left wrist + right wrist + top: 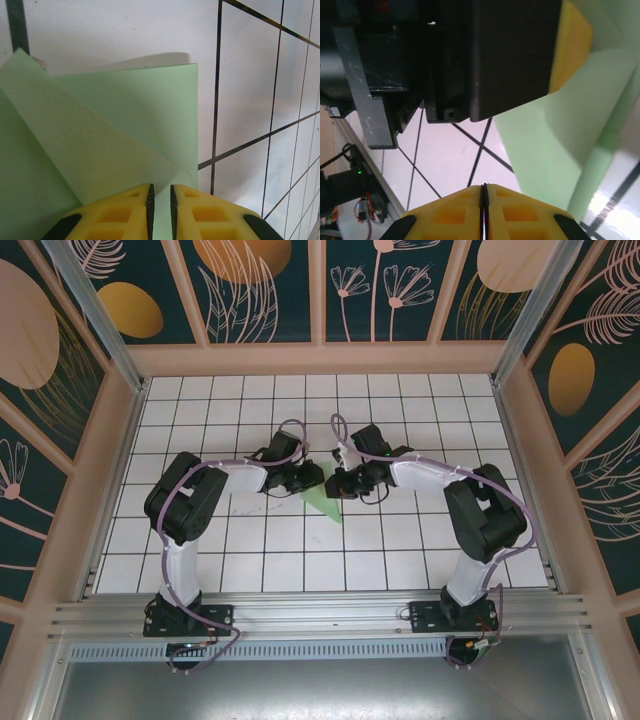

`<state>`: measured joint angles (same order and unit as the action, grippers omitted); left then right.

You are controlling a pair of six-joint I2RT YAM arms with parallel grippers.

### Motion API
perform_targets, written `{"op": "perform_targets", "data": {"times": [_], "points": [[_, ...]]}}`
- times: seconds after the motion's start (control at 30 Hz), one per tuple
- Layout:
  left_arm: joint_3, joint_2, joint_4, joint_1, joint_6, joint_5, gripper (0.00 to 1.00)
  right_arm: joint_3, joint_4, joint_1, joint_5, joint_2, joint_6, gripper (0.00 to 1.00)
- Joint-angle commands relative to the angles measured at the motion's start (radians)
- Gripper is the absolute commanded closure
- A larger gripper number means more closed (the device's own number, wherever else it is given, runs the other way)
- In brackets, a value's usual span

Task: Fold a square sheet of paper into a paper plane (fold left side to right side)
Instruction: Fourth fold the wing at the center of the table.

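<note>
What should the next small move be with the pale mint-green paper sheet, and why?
Probably lower the nearly shut right gripper onto the folded pale mint-green paper sheet and press its raised flap flat. The far edge lifts off the white grid table, casting a shadow, while the left gripper, fingers slightly parted, sits over the near edge.

We see the square sheet of paper [545,145], pale green and creased, lying on white tiles [445,160]. Just left of its edge, our right gripper [484,197] has its yellow fingers nearly together. Above the sheet hangs the left gripper [572,50], black-bodied, its yellow finger meeting the paper.
</note>
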<state>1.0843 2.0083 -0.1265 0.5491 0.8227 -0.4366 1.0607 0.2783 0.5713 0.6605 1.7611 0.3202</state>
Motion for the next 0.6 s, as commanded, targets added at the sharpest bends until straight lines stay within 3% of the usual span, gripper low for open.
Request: {"op": "perform_targets", "data": {"times": [0.0,0.57], "points": [[-0.040,0.055,0.124,0.003,-0.014,0.078,0.81,-0.039,-0.031,0.019,0.061,0.032,0.039,0.88],[-0.041,0.054,0.127,0.003,-0.017,0.079,0.81,-0.063,0.038,0.012,-0.028,0.102,-0.001,0.88]]}}
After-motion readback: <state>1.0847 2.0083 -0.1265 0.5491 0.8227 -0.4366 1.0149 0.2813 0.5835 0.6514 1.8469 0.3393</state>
